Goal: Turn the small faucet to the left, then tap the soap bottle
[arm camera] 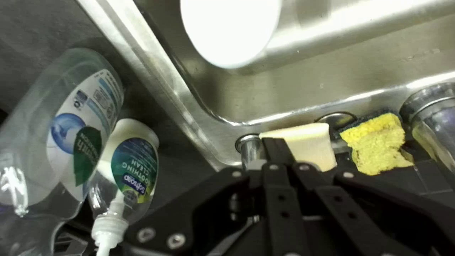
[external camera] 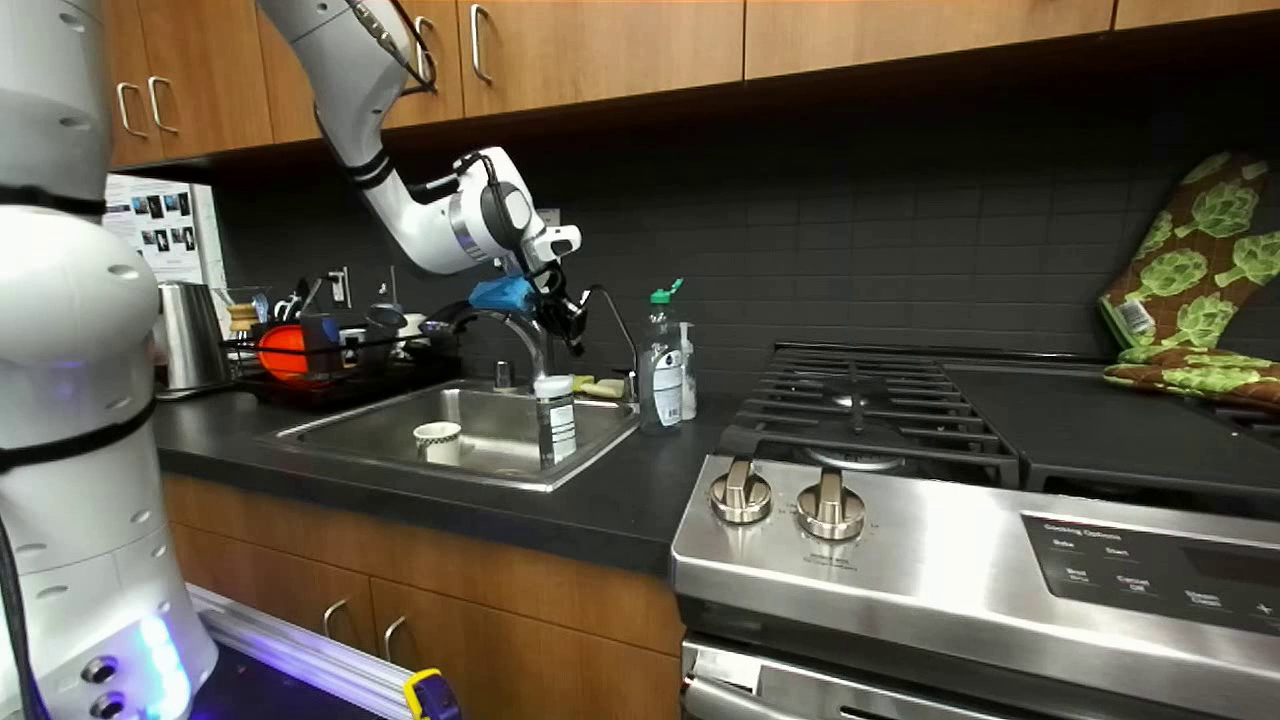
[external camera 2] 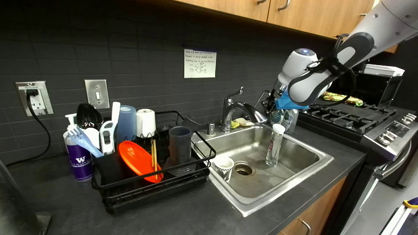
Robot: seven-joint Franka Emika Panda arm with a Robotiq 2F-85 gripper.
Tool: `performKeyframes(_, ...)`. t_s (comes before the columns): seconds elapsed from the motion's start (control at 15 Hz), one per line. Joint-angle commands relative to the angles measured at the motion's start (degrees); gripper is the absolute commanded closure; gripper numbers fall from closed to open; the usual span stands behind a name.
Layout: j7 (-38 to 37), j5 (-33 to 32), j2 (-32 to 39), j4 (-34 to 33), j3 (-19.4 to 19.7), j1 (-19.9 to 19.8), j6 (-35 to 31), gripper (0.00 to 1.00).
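Closed pincer (arm camera: 275, 143) near small faucet (arm camera: 250, 151), soap bottle (arm camera: 65, 140) upright beside sink (arm camera: 172, 97)

Dark tiled wall (external camera: 900, 220); wooden cabinets (external camera: 605, 50) above and below black counter (external camera: 620, 510).

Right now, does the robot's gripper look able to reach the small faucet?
Probably yes: the shut gripper hangs close to the small faucet in all three views, and I see nothing between them; whether they touch, I cannot tell.
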State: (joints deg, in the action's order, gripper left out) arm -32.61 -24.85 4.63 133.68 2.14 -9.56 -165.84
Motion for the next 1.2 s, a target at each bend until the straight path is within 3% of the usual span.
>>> performKeyframes(0.0, 3.60, 1.29, -0.34, -0.98, -0.44, -0.19, 4.87, 1.00)
performKeyframes(0.13, 6.85, 4.05, -0.71, -1.15, -0.93, -0.43, 6.34, 1.00)
performKeyframes(0.2, 8.90, 5.89, -0.90, -1.39, 1.76, 2.13, 6.64, 1.00)
performKeyframes(0.4, 13.41, 10.30, -1.17, -2.68, 2.30, 2.54, 8.52, 1.00)
performKeyframes(0.93, 21.42, 10.58, -1.77, -6.23, 4.04, 2.32, 19.70, 1.00)
performKeyframes(1.13, 26.54, 13.87, -2.07, -6.59, 4.08, 2.01, 22.33, 1.00)
